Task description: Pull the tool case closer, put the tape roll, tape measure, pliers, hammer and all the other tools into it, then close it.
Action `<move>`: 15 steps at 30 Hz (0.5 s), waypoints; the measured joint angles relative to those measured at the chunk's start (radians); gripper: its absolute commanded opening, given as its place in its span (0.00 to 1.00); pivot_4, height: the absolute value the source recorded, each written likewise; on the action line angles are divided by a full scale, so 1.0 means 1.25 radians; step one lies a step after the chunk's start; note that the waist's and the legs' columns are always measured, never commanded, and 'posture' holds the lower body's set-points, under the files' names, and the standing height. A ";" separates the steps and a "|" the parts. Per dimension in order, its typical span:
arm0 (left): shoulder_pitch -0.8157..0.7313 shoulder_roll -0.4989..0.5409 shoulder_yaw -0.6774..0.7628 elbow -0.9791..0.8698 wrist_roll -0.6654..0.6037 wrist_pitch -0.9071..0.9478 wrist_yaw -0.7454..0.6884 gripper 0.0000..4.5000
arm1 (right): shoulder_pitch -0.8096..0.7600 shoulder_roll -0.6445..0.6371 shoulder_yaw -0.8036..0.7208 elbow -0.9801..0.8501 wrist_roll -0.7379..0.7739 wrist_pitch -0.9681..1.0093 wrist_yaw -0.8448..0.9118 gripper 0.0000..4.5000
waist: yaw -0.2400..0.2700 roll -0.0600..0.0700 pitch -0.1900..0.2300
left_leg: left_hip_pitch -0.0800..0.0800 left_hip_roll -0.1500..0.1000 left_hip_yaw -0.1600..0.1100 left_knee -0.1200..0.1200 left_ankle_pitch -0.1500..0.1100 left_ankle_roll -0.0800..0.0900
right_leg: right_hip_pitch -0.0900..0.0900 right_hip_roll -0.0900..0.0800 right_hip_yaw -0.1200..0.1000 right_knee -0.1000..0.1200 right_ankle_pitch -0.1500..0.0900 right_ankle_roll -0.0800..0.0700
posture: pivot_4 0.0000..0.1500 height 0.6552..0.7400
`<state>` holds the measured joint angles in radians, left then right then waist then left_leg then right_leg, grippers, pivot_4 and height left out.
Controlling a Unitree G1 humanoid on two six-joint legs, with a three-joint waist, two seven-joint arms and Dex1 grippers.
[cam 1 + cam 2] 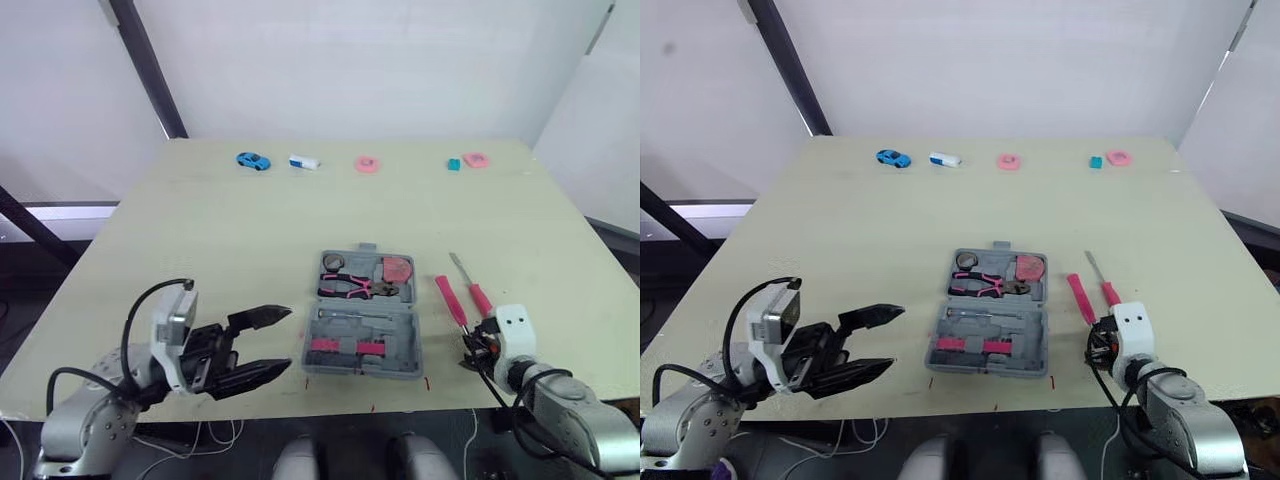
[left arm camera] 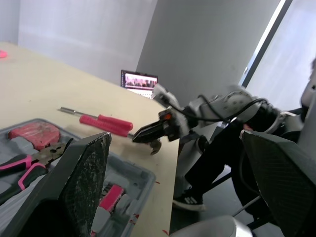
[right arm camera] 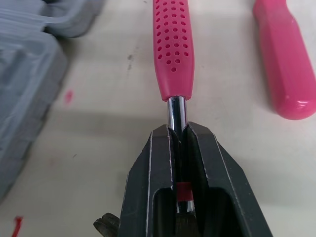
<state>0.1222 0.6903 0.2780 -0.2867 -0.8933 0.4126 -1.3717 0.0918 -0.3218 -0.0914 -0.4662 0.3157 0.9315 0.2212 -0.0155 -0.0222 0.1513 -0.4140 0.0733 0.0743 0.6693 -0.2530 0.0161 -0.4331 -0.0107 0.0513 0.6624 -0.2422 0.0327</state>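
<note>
Right gripper [image 3: 178, 133] clamped shut on the chrome shaft of the hammer [image 3: 174, 49], just below its pink dotted grip. Hammer lies flat on the table [image 1: 230, 250], just right of the tool case [image 1: 408, 318], grip pointing away from the robot. Screwdriver [image 1: 479, 298], pink handle, lies beside the hammer on the side away from the case, not touching it.

Left gripper [image 1: 278, 342] spread wide, holding nothing, hovering left of the case at its near corner.

Case is open, lid flat, near the table's front edge. Inside: pliers [image 1: 355, 288] across the far half, tape measure [image 1: 397, 268] in the far right pocket, tape roll [image 1: 333, 263] in the far left pocket. Pink-marked pieces in the near half, too small to tell apart.

Table is pale beige, small red marks by the near edge in front of the case. Well beyond the case along the far edge: blue toy car [image 1: 253, 160], white and blue piece [image 1: 303, 161], pink ring [image 1: 367, 164], teal block [image 1: 454, 164], pink piece [image 1: 476, 159].

White walls behind, black slanted pole [image 1: 150, 70] far left of the case. Left wrist view: laptop [image 2: 139, 80] and a person's leg with black shoe [image 2: 190, 200] past the table edge.
</note>
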 measured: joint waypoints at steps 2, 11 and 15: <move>0.003 0.002 0.010 0.009 0.000 -0.007 -0.013 1.00 | -0.001 0.012 0.002 0.004 -0.004 0.000 -0.011 0.00 | 0.000 0.000 0.000 | 0.000 0.000 0.000 0.000 0.000 0.000 | 0.000 0.000 0.000 0.000 0.000 0.000 | 1.00 1.00; 0.016 0.009 0.024 0.053 0.022 -0.035 -0.042 1.00 | -0.002 0.021 0.009 0.023 -0.013 -0.012 -0.010 0.33 | 0.000 -0.001 -0.001 | 0.000 0.000 0.000 0.000 0.000 0.000 | 0.000 0.000 0.000 0.000 0.000 0.000 | 1.00 1.00; 0.015 0.009 0.024 0.060 0.023 -0.040 -0.049 1.00 | -0.001 0.022 0.014 0.024 -0.010 -0.023 -0.001 0.75 | 0.000 -0.001 -0.001 | 0.000 0.000 0.000 0.001 0.000 0.000 | 0.000 0.000 0.000 0.000 0.000 0.000 | 1.00 1.00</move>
<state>0.1412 0.7009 0.3080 -0.2119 -0.8641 0.3628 -1.4325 0.0899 -0.2949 -0.0743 -0.4363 0.3029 0.9023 0.2200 -0.0156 -0.0236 0.1504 -0.4136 0.0735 0.0745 0.6699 -0.2529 0.0161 -0.4326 -0.0110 0.0511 0.6626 -0.2422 0.0331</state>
